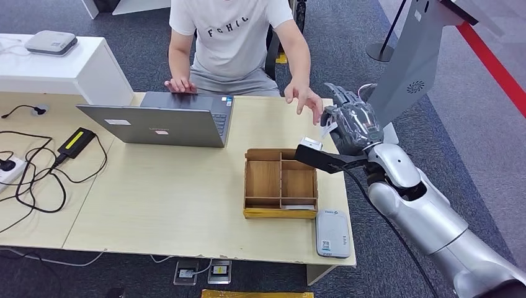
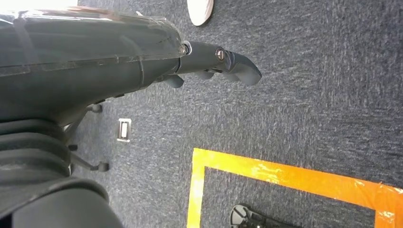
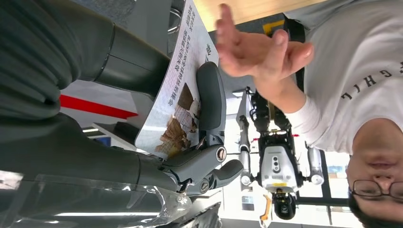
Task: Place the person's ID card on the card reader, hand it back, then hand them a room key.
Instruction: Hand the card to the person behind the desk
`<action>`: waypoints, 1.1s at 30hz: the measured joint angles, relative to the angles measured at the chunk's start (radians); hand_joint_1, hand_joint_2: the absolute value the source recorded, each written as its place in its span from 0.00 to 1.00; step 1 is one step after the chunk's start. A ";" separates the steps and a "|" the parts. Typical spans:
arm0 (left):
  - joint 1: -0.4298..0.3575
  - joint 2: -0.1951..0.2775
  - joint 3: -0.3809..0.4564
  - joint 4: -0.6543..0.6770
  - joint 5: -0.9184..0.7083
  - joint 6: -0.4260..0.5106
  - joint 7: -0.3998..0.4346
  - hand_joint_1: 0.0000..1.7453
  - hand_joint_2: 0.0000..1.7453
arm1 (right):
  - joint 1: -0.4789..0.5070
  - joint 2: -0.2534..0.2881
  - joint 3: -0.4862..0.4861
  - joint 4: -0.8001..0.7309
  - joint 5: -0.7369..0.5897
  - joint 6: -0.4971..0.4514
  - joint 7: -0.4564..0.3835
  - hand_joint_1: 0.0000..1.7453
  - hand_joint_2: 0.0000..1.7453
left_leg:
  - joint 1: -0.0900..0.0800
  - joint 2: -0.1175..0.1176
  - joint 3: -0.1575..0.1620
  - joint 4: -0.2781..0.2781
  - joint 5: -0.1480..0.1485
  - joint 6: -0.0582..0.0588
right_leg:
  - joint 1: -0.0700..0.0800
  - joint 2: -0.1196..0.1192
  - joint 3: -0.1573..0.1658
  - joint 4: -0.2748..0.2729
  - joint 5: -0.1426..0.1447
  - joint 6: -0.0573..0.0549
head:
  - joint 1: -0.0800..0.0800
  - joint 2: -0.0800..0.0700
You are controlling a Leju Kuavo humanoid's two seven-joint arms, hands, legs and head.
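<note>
My right hand (image 1: 352, 126) is raised off the table's right edge, beyond the wooden box (image 1: 280, 183). It pinches a white card (image 3: 178, 85) with printed text and a brownish picture between thumb and fingers; a sliver of the card (image 1: 327, 129) shows by the hand. I cannot tell whether it is the ID card or a room key. The person's hand (image 1: 304, 98) reaches toward it, palm open (image 3: 256, 47), a short gap away. The grey card reader (image 1: 332, 233) lies at the table's front right corner. My left hand (image 2: 214, 64) hangs over the carpet, holding nothing.
The person sits behind an open laptop (image 1: 167, 121) with the other hand on it. A card (image 1: 299, 207) lies in the box's front compartment. Cables and a power brick (image 1: 74, 143) cover the table's left. A grey sign stand (image 1: 412, 62) rises behind my right hand.
</note>
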 joint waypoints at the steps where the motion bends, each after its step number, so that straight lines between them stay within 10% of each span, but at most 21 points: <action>1: 0.000 -0.001 0.000 0.000 0.002 0.000 0.002 0.00 0.00 | -0.004 0.018 0.000 0.014 0.008 0.002 -0.003 1.00 1.00 | 0.000 0.000 0.000 0.000 0.000 0.000 | 0.000 0.000 0.000 0.000 0.000 0.000 | 0.000 0.000; 20: 0.004 -0.012 -0.001 0.000 0.018 -0.004 0.012 0.00 0.00 | -0.045 0.191 -0.002 0.238 0.093 -0.024 -0.059 1.00 1.00 | 0.000 0.000 0.000 0.000 0.000 0.000 | 0.000 0.000 -0.001 0.000 0.000 0.000 | 0.000 0.000; 22: 0.004 -0.012 -0.001 0.000 0.019 -0.004 0.012 0.00 0.00 | -0.045 0.200 -0.006 0.257 0.106 -0.027 -0.062 0.56 1.00 | 0.000 0.000 0.000 0.000 0.000 0.000 | 0.000 0.000 -0.001 0.000 0.000 0.000 | 0.000 0.000; 24: 0.004 -0.013 -0.001 0.000 0.020 -0.004 0.012 0.00 0.00 | -0.045 0.209 -0.013 0.276 0.120 -0.029 -0.066 0.06 0.50 | 0.000 0.000 0.000 0.000 0.000 0.000 | 0.000 0.000 -0.001 0.000 0.000 0.000 | 0.000 0.000; 26: 0.005 -0.014 -0.001 0.000 0.021 -0.005 0.012 0.00 0.00 | -0.045 0.218 -0.019 0.294 0.132 -0.031 -0.069 0.00 0.00 | 0.000 0.000 0.000 0.000 0.000 0.000 | 0.000 0.000 -0.001 0.000 0.000 0.000 | 0.000 0.000; 33: 0.006 -0.020 -0.001 0.000 0.022 -0.008 0.012 0.00 0.00 | -0.044 0.243 -0.040 0.343 0.184 -0.052 -0.061 0.00 0.00 | 0.000 0.000 0.000 0.000 0.000 0.000 | 0.000 0.001 -0.002 0.000 0.000 0.000 | 0.000 0.000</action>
